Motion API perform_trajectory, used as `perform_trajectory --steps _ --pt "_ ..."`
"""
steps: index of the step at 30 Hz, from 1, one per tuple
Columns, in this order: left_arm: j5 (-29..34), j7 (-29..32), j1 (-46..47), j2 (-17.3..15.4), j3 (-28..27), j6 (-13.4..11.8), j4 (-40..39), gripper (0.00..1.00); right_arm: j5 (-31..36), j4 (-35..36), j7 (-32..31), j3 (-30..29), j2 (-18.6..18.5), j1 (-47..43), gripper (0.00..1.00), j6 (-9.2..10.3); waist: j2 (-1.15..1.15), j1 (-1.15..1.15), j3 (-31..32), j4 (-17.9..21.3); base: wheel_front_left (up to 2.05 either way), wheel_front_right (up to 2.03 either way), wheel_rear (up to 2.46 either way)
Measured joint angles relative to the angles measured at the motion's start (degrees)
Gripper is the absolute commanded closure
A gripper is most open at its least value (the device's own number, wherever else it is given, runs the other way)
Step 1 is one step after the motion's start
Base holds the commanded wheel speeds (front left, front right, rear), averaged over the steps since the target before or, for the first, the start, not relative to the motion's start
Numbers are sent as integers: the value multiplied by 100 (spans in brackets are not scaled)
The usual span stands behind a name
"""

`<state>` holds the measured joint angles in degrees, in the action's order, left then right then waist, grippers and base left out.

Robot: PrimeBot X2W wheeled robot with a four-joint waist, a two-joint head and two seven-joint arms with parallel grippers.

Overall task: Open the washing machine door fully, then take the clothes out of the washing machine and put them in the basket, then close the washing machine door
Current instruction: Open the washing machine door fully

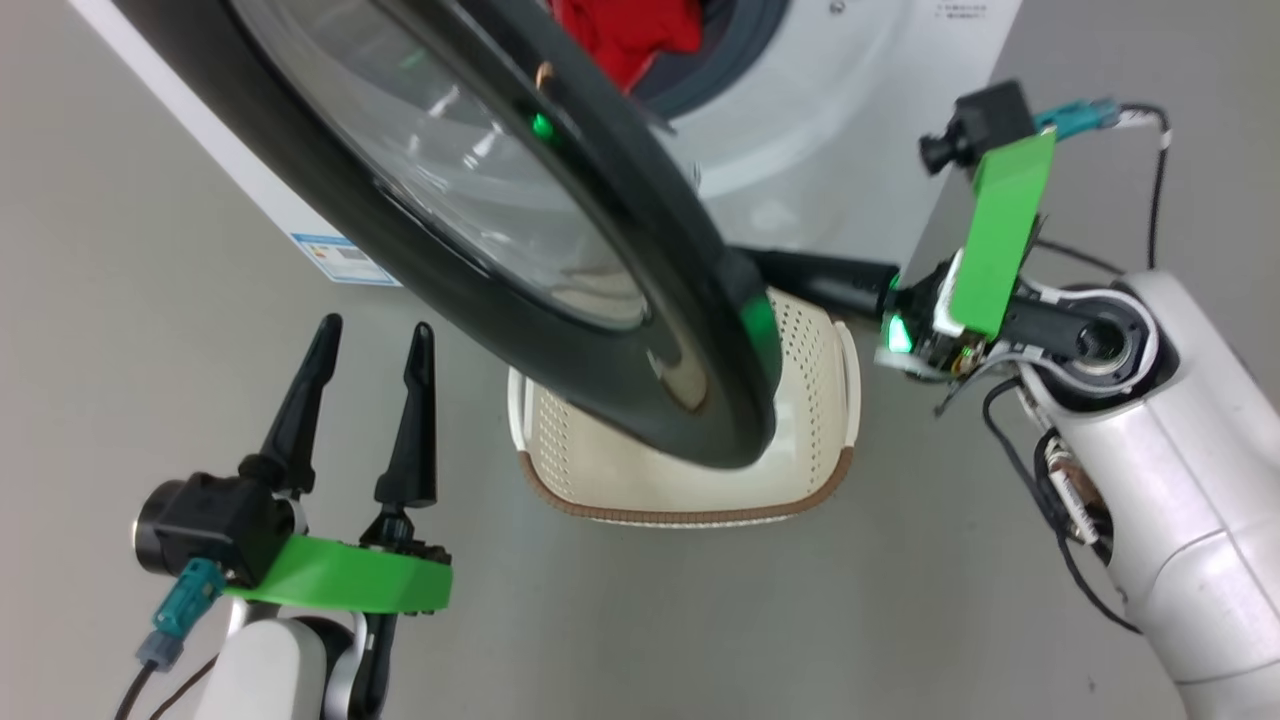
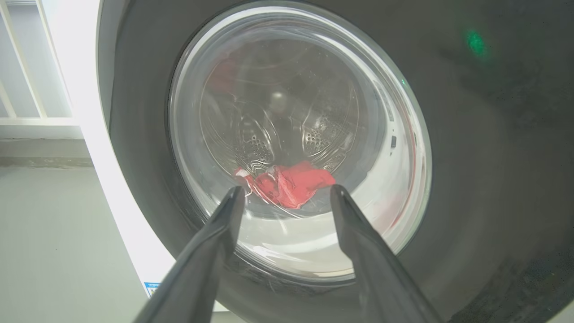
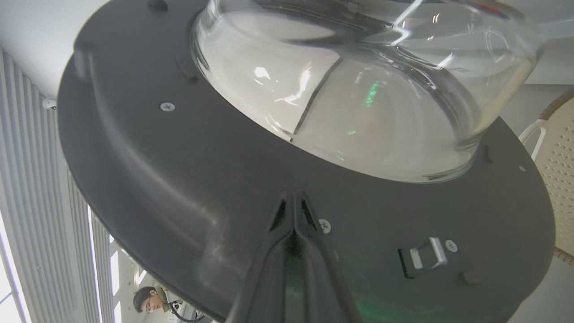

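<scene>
Head view has the washing machine door swung partway out from the washing machine, and its glossy black rim crosses over the cream basket, hiding part of it. Past the door's upper edge, the red clothes sit in the machine's mouth. Through the door's glass, the left wrist view shows them low in the drum.

The right gripper reaches in on the door's inner side. In the right wrist view its fingers are pressed together with nothing between them. The tips appear to lie against the door's dark inner face, just below the glass bowl and beside a screw, with the metal latch a little further along the rim. The left gripper hangs on the door's outer side, fingers spread and empty, pointing at the glass.

The door looks only partly open, so the push is likely not finished.

- **Slipping:** the inner face is smooth and sloped, so closed fingertips bearing on it could slide toward the glass or off the rim, and the door may drift back.
- **Left gripper:** it stands where the door would sweep when opening fully, so the rim could strike those spread fingers unless that arm clears.
- **Basket:** it lies under the door. How much room the rim's lower edge has above it cannot be told, so the door might nudge it.
</scene>
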<state>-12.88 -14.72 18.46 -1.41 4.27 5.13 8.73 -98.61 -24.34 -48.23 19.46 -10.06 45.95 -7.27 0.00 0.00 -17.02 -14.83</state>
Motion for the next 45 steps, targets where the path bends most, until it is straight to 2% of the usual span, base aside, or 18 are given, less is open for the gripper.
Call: perform_trajectory --steps 16,26,37,45 --pt "-88 0 -287 -2 149 -166 110 0 182 59 -169 126 238 -793 100 1 0 0 690 -461 0 0 0" --pt "-129 0 -461 -8 290 -234 230 0 199 35 -170 119 343 -1183 100 7 0 0 1076 -893 0 0 0" --pt "-134 0 -674 -26 364 -261 355 0 296 -64 -109 183 494 -1418 100 7 0 0 1305 -1448 0 0 0" --pt "-190 0 -757 -52 291 -328 278 0 289 -226 -171 444 538 -1394 100 7 0 0 1345 -1594 0 0 0"
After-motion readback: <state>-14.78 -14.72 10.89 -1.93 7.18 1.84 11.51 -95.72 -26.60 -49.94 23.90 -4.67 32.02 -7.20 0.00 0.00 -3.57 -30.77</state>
